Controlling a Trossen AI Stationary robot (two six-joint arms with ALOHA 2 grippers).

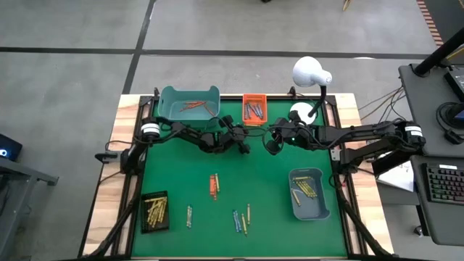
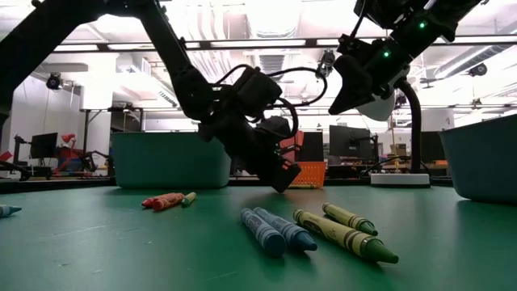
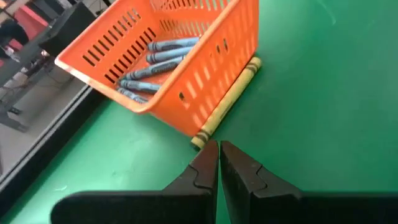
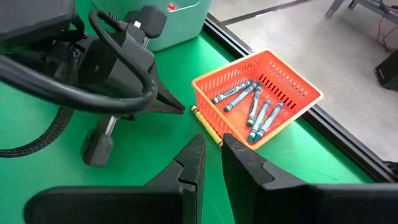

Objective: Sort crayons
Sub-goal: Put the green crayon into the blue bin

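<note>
A yellow-gold crayon [image 3: 227, 102] lies on the green mat along the wall of the orange basket [image 3: 186, 68], which holds blue crayons [image 3: 155, 59]. My left gripper [image 3: 219, 148] is shut and empty, low over the mat, with its tips right by that crayon's end [image 3: 199, 138]. It also shows in the high view [image 1: 246, 147] and the low view [image 2: 283, 182]. My right gripper [image 4: 211, 146] is shut and empty, raised above the mat [image 2: 343, 101], just right of the left one [image 1: 272, 145]. Loose crayons [image 1: 214, 186] [image 1: 241, 220] lie on the near half of the mat. My left gripper's shut fingertips [image 3: 208, 152] stand right beside the end of the yellow-gold crayon [image 3: 199, 138], slanting down toward the mat. I cannot tell whether they touch it. The crayon lies flat on the mat against the basket's wall.
A teal bin [image 1: 190, 101] with red crayons stands at the far left. A blue-grey bin [image 1: 309, 194] with greenish-yellow crayons is near right, and a black tray [image 1: 154, 211] with yellow ones near left. A white lamp [image 1: 310, 72] stands at the far right.
</note>
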